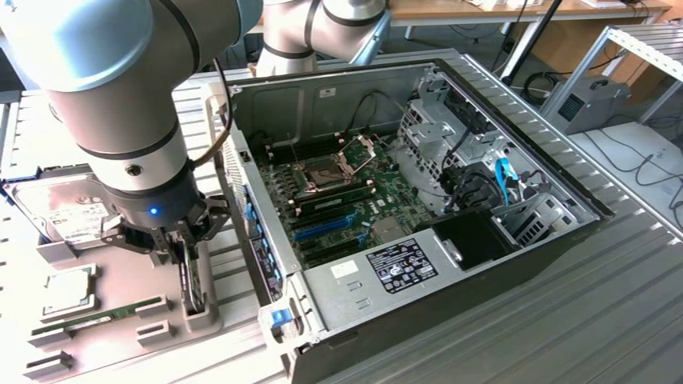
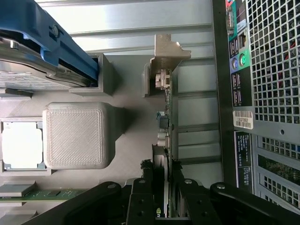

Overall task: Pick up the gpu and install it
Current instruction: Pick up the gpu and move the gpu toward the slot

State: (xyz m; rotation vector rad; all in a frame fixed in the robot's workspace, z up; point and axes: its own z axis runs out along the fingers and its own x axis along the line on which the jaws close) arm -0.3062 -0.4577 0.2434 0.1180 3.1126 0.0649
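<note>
your silver arm (image 1: pixel 117 96) hangs straight down over the grey plastic tray (image 1: pixel 128 276) at the exterior view's left. its black gripper (image 1: pixel 181 248) straddles the one gpu (image 1: pixel 194 282), a green card with a silver end bracket, standing on edge in the tray. you cannot tell whether the gripper has clamped it. you can count one silver hard drive (image 1: pixel 69 212), one square processor (image 1: pixel 66 290), one green ram stick (image 1: pixel 101 314) and one open black computer case (image 1: pixel 449 312).

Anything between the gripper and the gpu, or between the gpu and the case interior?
Nothing visible between gripper and gpu; it is at the card's edge. The case's near wall stands between gpu and motherboard.
</note>
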